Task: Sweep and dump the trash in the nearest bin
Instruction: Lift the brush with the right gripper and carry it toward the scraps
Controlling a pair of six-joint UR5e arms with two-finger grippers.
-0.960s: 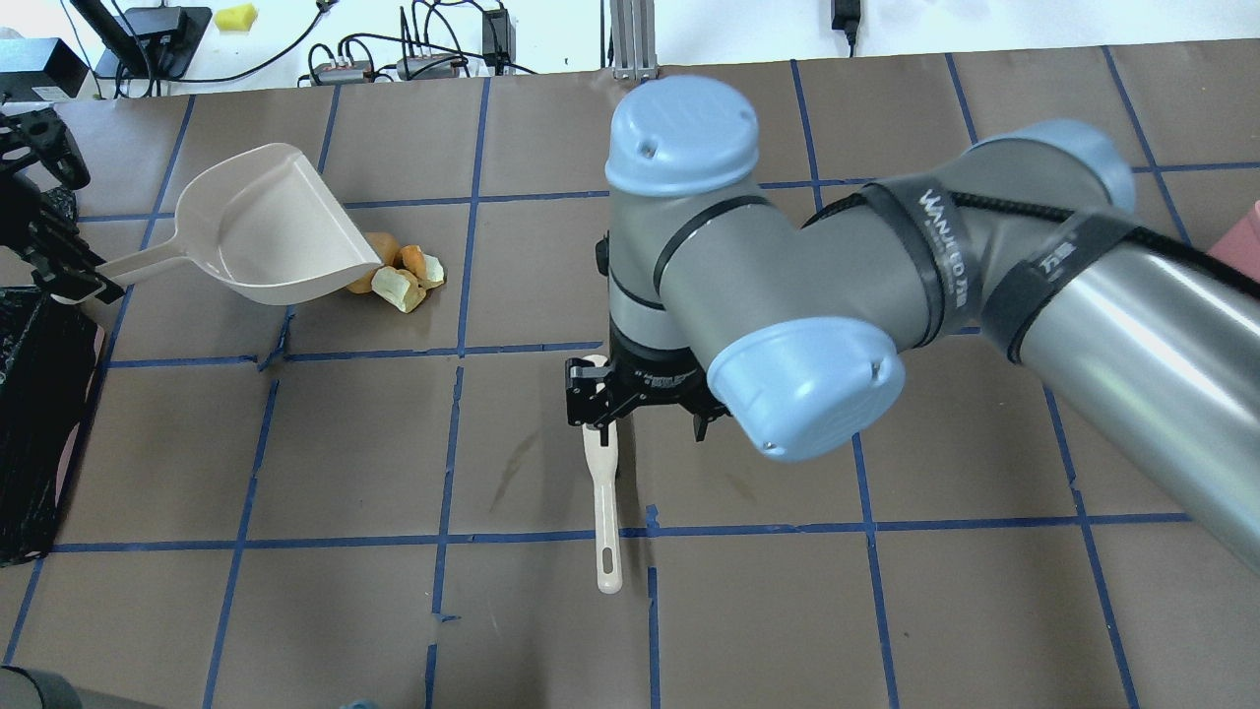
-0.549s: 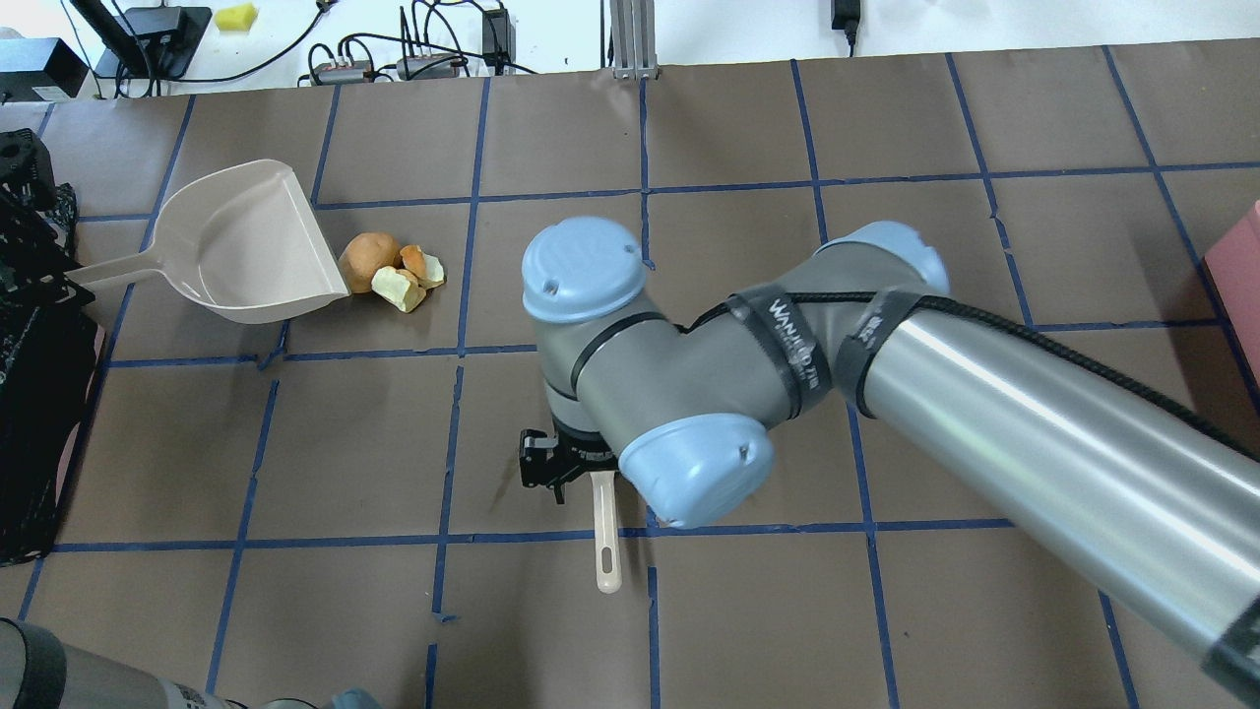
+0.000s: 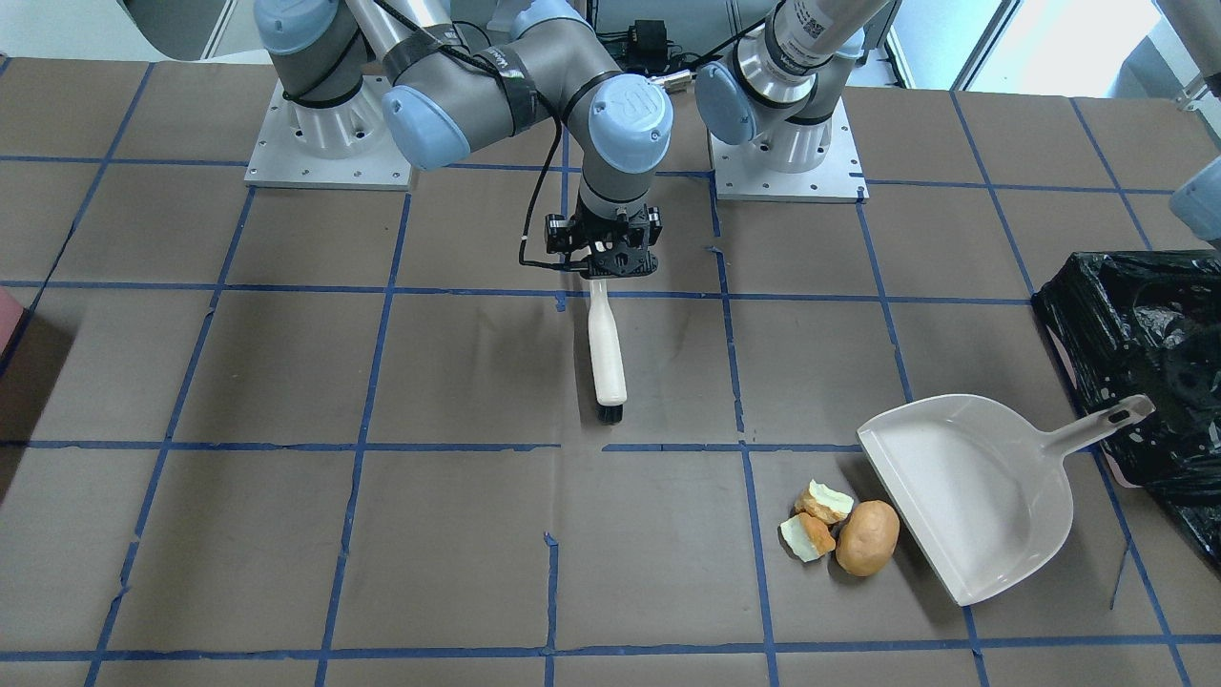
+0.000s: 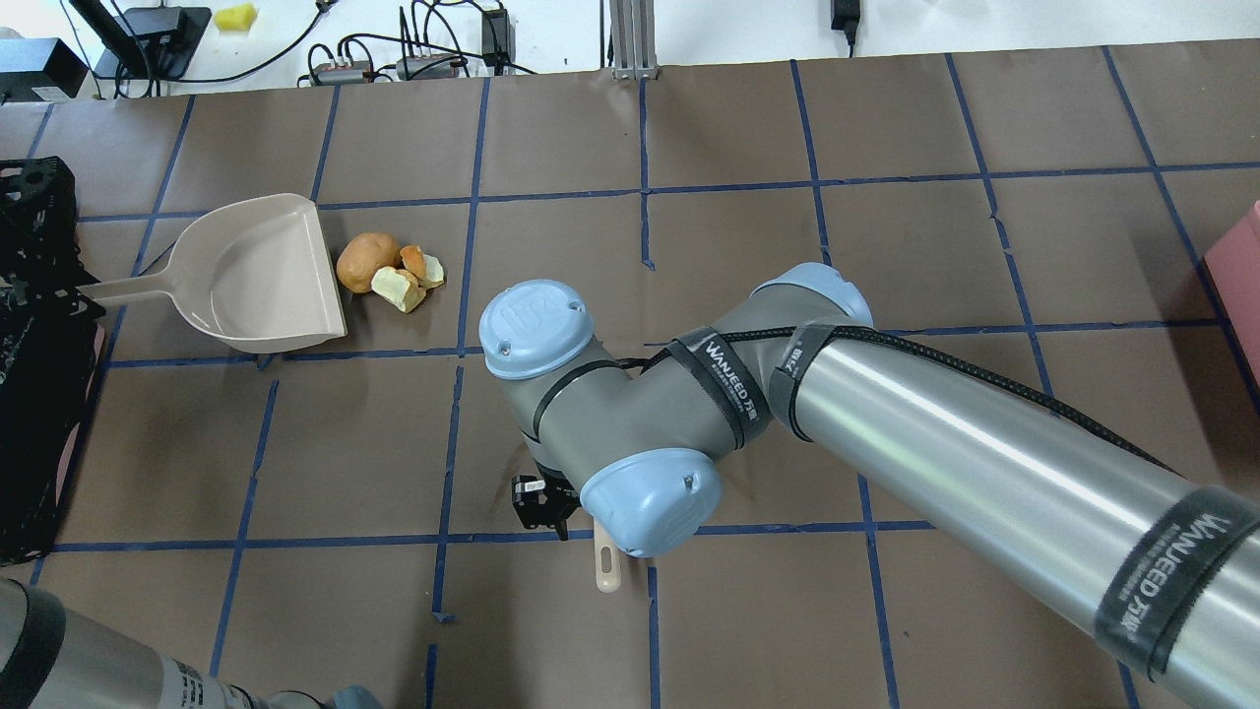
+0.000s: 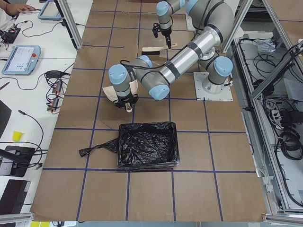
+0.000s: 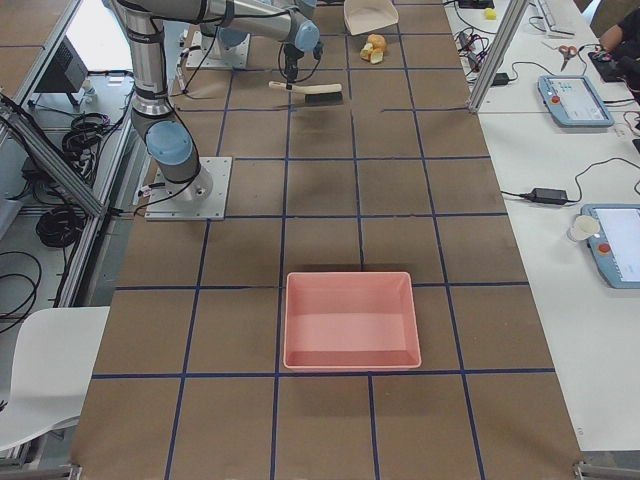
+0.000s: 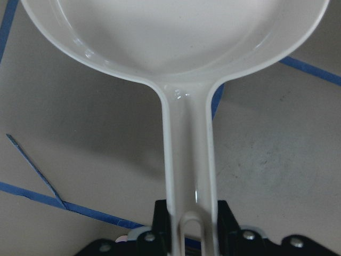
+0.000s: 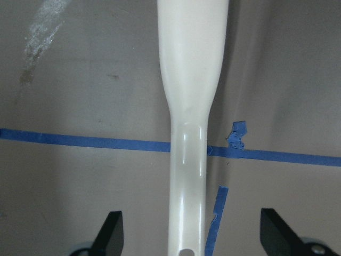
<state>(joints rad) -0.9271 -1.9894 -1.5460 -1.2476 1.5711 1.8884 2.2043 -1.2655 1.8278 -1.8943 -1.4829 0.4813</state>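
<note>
Overhead exterior view: the trash (image 4: 389,271) lies at upper left, just beside the open lip of the dustpan (image 4: 258,276). The left gripper (image 7: 193,220) pinches the dustpan's handle from both sides. The black-bagged bin (image 4: 30,443) sits against the left edge. At lower centre the right gripper (image 8: 192,240) straddles the brush (image 3: 607,348) handle, fingers spread wide and not touching it. A pink tub (image 4: 1242,261) sits at the right edge. Gridded table (image 4: 374,433) runs between brush and trash.
</note>
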